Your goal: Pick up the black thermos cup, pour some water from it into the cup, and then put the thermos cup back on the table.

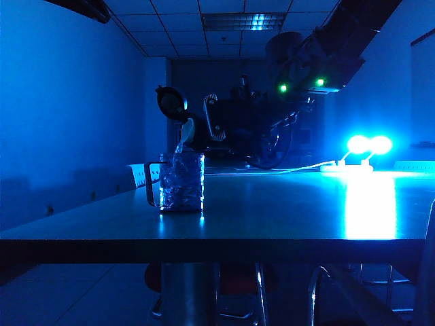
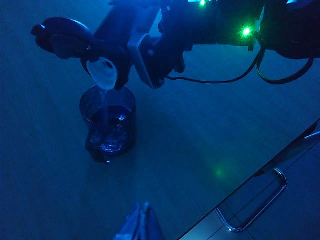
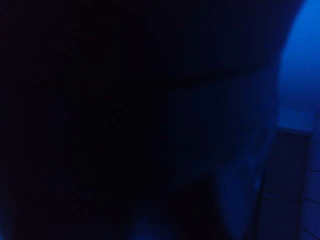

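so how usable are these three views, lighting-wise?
Exterior view: deep blue cast, lamps blow out and streak glare across the table; thermos mostly silhouette over the cup. Left wrist view: dim but readable, pour visible. Right wrist view: almost black, nothing usable.

Black thermos cup (image 1: 197, 129) tipped, lid open, spout above the water-holding textured cup (image 1: 181, 181) on the table (image 1: 285, 210).
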